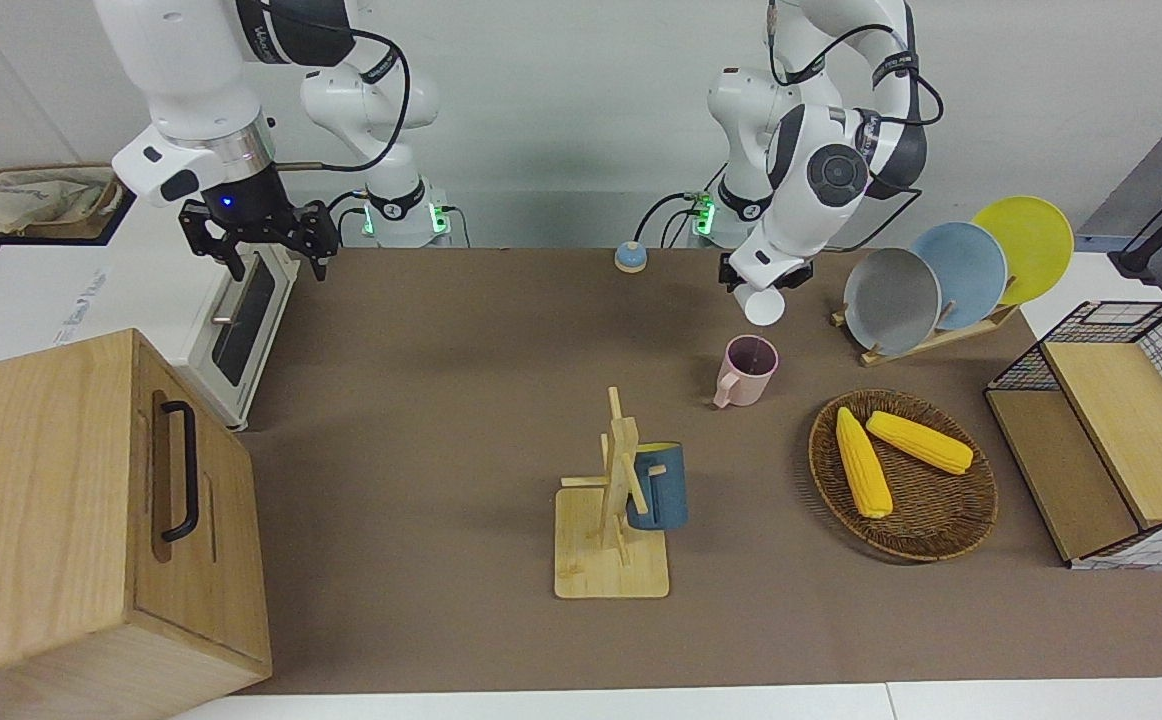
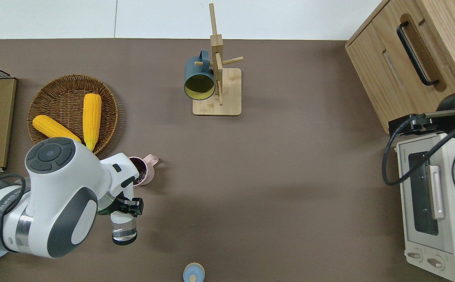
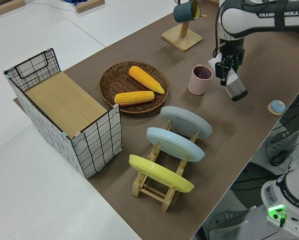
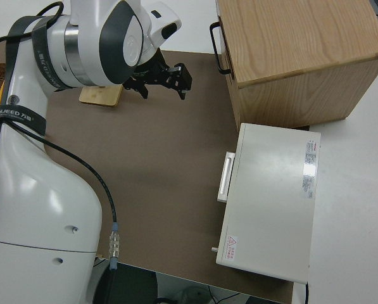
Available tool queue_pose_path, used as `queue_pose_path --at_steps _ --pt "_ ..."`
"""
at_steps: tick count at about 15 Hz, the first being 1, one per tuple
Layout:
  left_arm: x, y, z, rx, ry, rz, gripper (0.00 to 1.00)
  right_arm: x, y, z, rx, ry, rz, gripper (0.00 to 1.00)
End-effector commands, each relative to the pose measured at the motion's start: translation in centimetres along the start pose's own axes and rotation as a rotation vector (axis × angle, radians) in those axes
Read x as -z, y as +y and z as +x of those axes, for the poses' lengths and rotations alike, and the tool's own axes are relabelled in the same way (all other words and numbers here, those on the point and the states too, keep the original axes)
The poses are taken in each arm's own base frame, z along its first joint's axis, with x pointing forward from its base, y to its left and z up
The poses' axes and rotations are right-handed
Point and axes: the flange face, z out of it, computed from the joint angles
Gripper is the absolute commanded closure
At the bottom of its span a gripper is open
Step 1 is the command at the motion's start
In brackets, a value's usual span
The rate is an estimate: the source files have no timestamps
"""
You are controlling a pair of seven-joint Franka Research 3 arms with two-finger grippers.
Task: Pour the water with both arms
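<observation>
While the right arm is parked, the left hand [image 2: 127,206] grips a white-and-clear container [image 2: 124,231] tipped on its side, its mouth just short of the pink mug [image 1: 744,371] standing near the corn basket [image 1: 951,520].

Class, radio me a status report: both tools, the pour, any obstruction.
Left tool shut on white-and-clear container, tilted beside pink mug. Right arm parked, tool open. No obstruction at the mug.
</observation>
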Motion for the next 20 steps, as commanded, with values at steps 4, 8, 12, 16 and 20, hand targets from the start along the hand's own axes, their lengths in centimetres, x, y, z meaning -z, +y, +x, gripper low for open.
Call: queue_pose_path --at_steps 4,8,12,16,20 --pt "1.59 0.12 -0.32 0.001 -0.024 -0.012 1.00 0.36 0.10 -0.17 0.016 0.008 0.005 0.013" --pt "1.86 0.23 -0.47 0.000 -0.018 -0.025 1.00 0.43 0.08 -0.23 0.016 0.008 0.007 0.013" --pt "1.92 0.35 -0.61 0.000 -0.016 -0.032 1.00 0.44 0.08 -0.21 0.016 0.009 0.007 0.013" --pt "1.97 0.34 -0.69 -0.002 -0.015 -0.032 1.00 0.43 0.08 -0.23 0.016 0.008 0.007 0.013" --pt "1.90 0.27 -0.66 -0.003 -0.018 -0.032 1.00 0.44 0.08 -0.21 0.016 0.009 0.007 0.013"
